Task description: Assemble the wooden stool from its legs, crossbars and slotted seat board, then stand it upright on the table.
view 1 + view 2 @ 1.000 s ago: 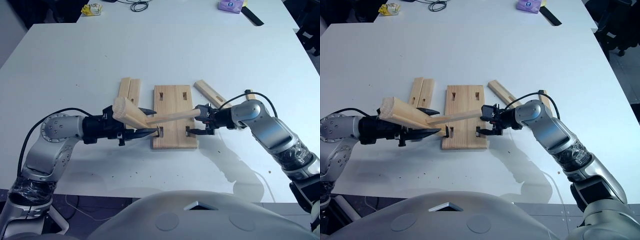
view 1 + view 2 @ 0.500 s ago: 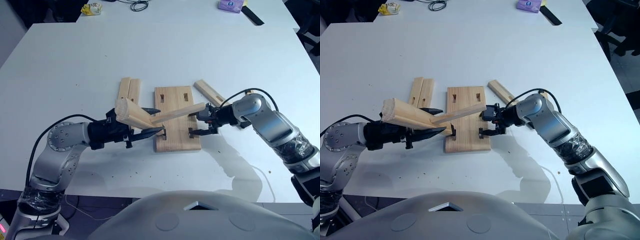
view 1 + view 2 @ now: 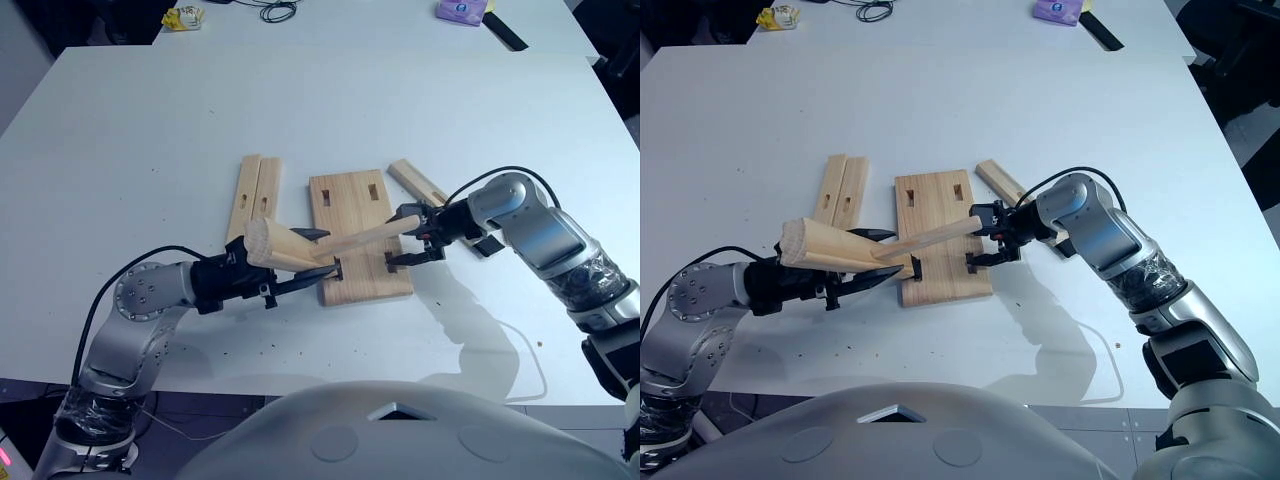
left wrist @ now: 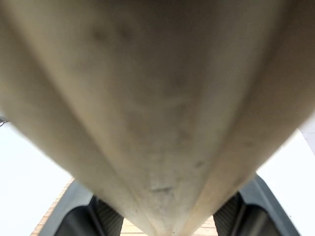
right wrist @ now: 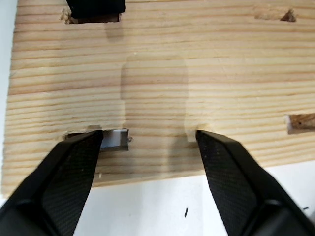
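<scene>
White desk [image 3: 150,130] spreads before me, with a purple pack [image 3: 463,11] and a yellow packet [image 3: 185,18] at its far edge. At the middle lies the board [image 3: 350,205], flat, its slots facing up. My left fingers [image 3: 315,255] are clenched on a thick leg [image 3: 272,245], held raised just left of the board's near corner. A crossbar [image 3: 365,238] juts from the leg and slants across the board's near half. Its free end is just beside my right fingers [image 3: 400,238]; I cannot tell whether it touches them. Those fingers are spread apart, grasping nothing, over the board's near right slot. Two planks [image 3: 255,185] lie side by side left of the board. A slat [image 3: 418,183] lies right of it, partly behind my right arm.
</scene>
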Motion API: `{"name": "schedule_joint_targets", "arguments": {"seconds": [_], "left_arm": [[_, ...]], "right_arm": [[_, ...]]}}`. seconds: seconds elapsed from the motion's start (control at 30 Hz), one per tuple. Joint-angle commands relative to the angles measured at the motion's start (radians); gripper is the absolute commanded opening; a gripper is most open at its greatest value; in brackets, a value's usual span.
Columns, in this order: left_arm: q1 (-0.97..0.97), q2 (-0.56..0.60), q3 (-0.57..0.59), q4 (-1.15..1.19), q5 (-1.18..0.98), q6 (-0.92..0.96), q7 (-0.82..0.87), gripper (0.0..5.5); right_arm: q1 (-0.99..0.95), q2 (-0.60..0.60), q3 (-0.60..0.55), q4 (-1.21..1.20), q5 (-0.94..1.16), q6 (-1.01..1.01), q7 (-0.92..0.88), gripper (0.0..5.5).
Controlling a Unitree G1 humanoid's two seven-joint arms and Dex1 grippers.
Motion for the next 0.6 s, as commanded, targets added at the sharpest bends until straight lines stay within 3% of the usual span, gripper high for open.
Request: {"name": "schedule_joint_targets", "arguments": {"seconds": [0.03, 0.6], "left_arm": [[0.032, 0.002, -0.049, -0.005, 0.032, 0.015, -0.005, 2.05], [-0.002, 0.029, -0.109, 0.119, 0.066, 0.094, 0.012, 2.05]], "right_arm": [[0.002, -0.010, 0.021, 0.045, -0.045, 0.003, 0.017, 3.50], [0.079, -0.011, -0.005, -0.057, -0.040, 0.075, 0.005, 3.50]]}}
